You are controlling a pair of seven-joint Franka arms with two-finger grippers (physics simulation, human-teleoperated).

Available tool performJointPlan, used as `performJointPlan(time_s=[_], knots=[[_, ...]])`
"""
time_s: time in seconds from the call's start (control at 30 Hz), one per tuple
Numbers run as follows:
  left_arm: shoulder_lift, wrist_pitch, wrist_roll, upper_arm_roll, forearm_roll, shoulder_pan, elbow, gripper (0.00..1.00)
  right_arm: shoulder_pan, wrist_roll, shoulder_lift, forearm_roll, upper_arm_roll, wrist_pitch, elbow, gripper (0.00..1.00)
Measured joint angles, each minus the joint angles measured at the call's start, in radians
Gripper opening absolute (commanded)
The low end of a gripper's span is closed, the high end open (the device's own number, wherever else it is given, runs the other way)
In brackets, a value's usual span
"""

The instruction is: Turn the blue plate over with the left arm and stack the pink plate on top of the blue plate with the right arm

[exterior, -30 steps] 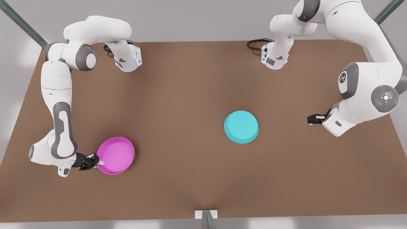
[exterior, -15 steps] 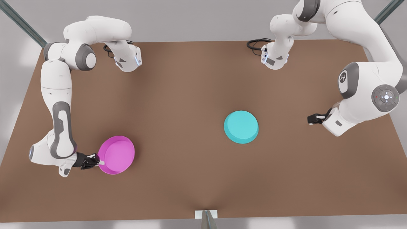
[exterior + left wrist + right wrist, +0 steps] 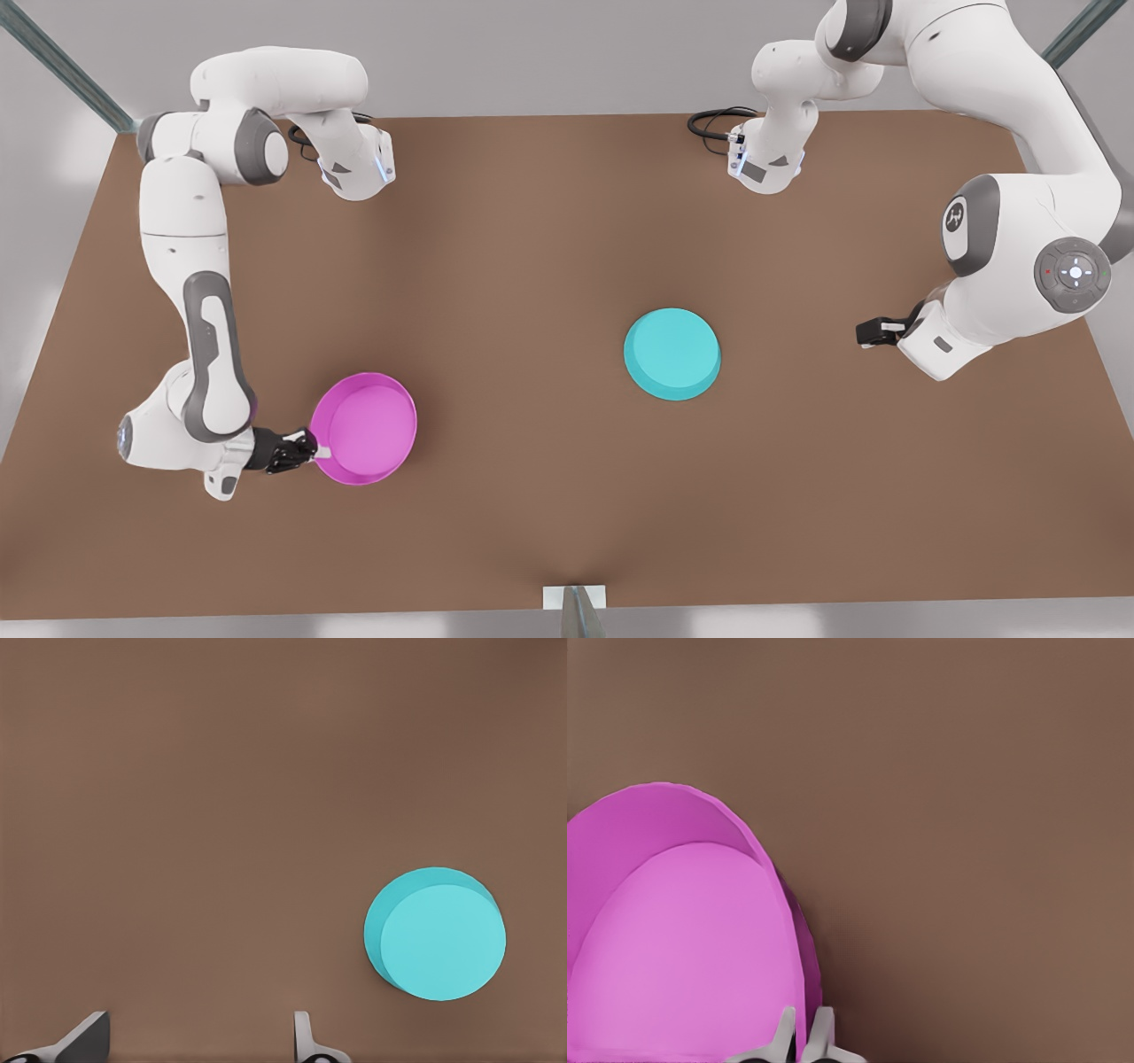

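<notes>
Now the right end effector (image 3: 312,450) grips the pink plate (image 3: 365,429) by its rim; the blue plate (image 3: 671,353) lies well apart toward the front view's right, nearer the waiting, released left end effector (image 3: 864,332).

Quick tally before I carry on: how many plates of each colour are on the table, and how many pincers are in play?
Pink plate: 1, its rim pinched by the right pincer
Blue plate: 1, base up on the table
Pincers: 2, the left pincer open and waiting away from the blue plate
Total: 2 plates, 2 pincers
</notes>
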State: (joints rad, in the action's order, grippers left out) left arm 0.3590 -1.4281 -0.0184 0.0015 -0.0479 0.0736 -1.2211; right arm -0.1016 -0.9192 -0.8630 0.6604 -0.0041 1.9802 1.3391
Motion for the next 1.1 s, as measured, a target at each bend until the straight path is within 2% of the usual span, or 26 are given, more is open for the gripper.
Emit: performJointPlan(time_s=[0.17, 1.1], knots=[[0.001, 0.000, 0.000, 0.000, 0.000, 0.000, 0.000, 1.00, 0.083, 0.049, 0.006, 0.011, -0.028, 0.003, 0.000, 0.21], [0.010, -0.002, 0.000, 0.000, -0.001, 0.000, 0.000, 1.00, 0.469, 0.672, 0.051, 0.110, -0.022, 0.179, -0.023, 0.21]])
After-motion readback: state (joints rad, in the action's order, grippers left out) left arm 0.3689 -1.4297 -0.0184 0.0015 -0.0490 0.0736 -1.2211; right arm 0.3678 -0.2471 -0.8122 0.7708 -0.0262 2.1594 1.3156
